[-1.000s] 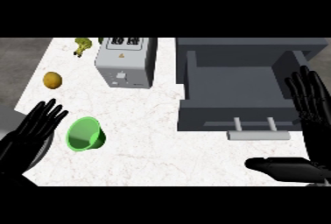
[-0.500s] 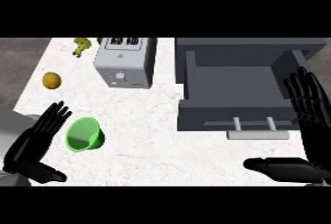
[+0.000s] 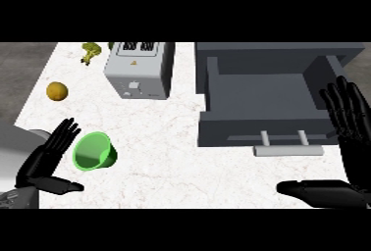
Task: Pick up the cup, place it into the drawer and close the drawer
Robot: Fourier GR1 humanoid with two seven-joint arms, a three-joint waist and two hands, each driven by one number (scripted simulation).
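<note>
One toaster [image 3: 138, 68], yellow fruit [image 3: 57, 91] beyond cup [image 3: 94, 152]

cup [image 3: 94, 152]: bright green, 8 o'clock
drawer [image 3: 239, 128]: dark grey
drawer handle [image 3: 287, 150]: pale grey
counter [image 3: 181, 171]: white, faint veining
toaster [image 3: 138, 73]: silver-grey, black slots
round fruit [image 3: 57, 91]: orange-yellow, 10 o'clock
left hand [image 3: 47, 159]: black
right hand [image 3: 354, 132]: black

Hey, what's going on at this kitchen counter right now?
A robot is setting up to pick up the green cup, which sits on the counter. Its left hand is open right beside the cup, not curled round it. The grey drawer stands open, and the right hand rests open at the drawer's right side.
</note>
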